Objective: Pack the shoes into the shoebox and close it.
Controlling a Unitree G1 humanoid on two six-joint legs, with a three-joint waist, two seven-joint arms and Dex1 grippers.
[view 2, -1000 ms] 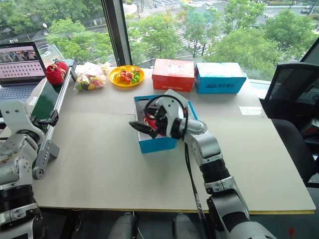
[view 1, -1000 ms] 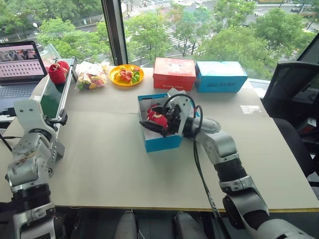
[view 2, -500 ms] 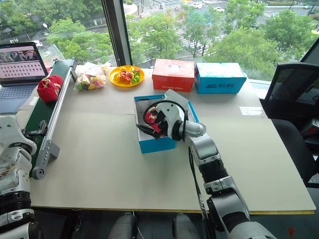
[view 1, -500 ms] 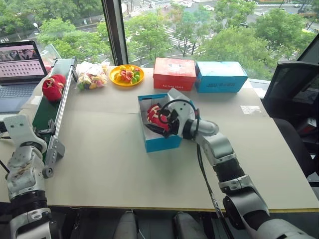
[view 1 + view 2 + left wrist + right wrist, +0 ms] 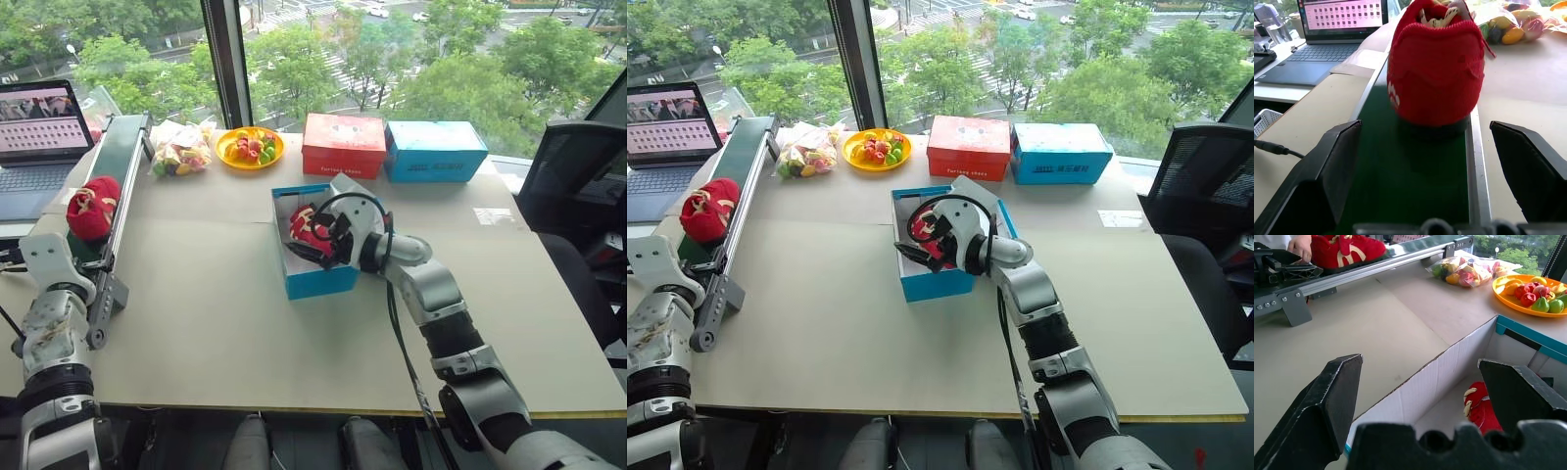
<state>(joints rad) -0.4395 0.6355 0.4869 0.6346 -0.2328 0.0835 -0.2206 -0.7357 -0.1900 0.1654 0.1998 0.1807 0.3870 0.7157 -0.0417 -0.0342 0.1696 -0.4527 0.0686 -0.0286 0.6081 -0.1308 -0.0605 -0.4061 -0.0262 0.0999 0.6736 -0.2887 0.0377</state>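
1. At the far left a laptop (image 5: 39, 132) sits open beside the desk (image 5: 216, 323), with a green conveyor belt (image 5: 113, 162) running along the desk's left edge, long axis away from the robot toward the window.
2. One red shoe (image 5: 91, 208) stands on that belt about midway along it. In the left wrist view its heel faces the camera, so its long axis runs along the belt and its toe points away from the robot.
3. The left claw (image 5: 1437, 171) hovers level just short of that heel, its two black fingers (image 5: 1327, 171) wide apart, one on each side of the belt, touching nothing.
4. Further back lie a bag of fruit (image 5: 178, 152) and a yellow plate (image 5: 249, 147) of fruit.
5. In the middle of the desk stands the blue shoebox (image 5: 313, 279), lid up, its long axis running from the robot toward the window.
6. The second red shoe (image 5: 312, 227) lies inside the box, along most of its length; which way its toe points I cannot tell.
7. The right claw (image 5: 309, 250) hangs over the shoe in the box, pointing left, fingers (image 5: 1334, 396) spread, gripping nothing; the shoe lies just below them.
8. Behind stand a red box (image 5: 343, 145) and, to its right, another blue box (image 5: 436, 150).
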